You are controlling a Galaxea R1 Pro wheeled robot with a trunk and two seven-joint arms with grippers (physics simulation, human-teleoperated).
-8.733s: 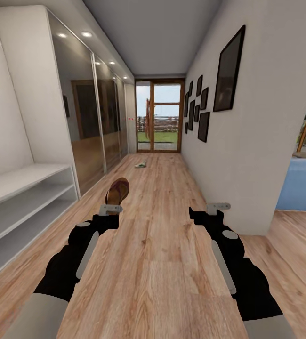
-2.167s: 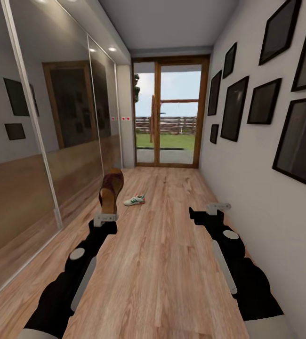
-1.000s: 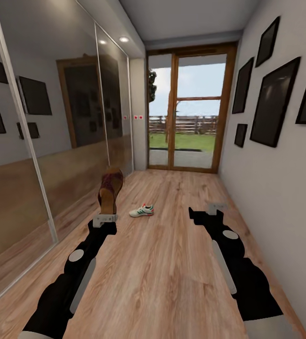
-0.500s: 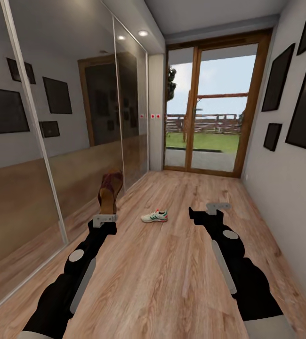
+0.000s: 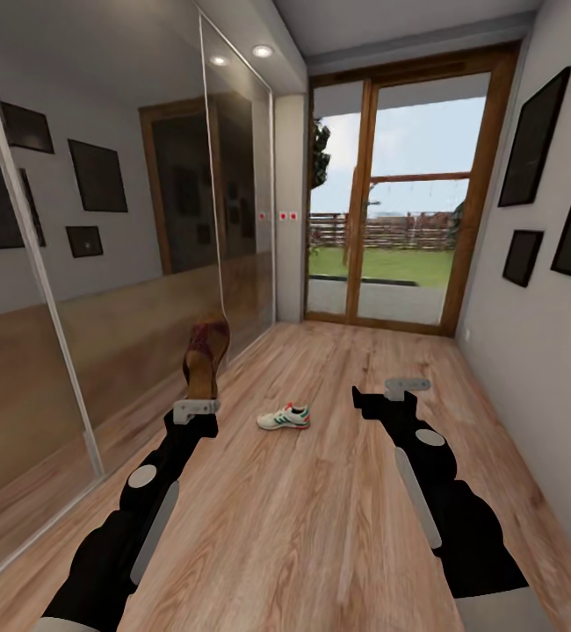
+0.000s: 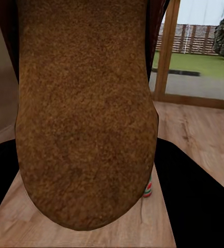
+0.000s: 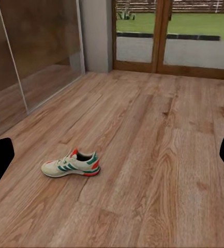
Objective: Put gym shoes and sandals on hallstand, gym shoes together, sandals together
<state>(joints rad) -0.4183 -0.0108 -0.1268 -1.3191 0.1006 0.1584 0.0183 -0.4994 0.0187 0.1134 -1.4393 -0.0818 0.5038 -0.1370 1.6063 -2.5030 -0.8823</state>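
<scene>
Wood planks of the corridor floor (image 5: 321,509) run light brown and grainy toward a glazed door (image 5: 400,211) with a wooden frame, grass and a fence beyond it. Mirrored wardrobe panels (image 5: 101,246) line one side, and dark picture frames (image 5: 531,132) hang on the white wall opposite. Both black arms reach forward low over the floor, well apart. The left tool (image 5: 196,407) has its fingers closed on the heel end of a brown sandal (image 5: 205,360), which stands upright above it, sole facing back toward the robot; the left wrist view looks straight at that rough brown sole (image 6: 86,119). The right tool (image 5: 407,385) holds nothing and its fingers sit spread wide at the edges of its wrist view. One gym shoe (image 5: 284,418) lies on its sole on the floor between the two tools, a little ahead of them, white with green stripes and red-orange heel (image 7: 71,164).
</scene>
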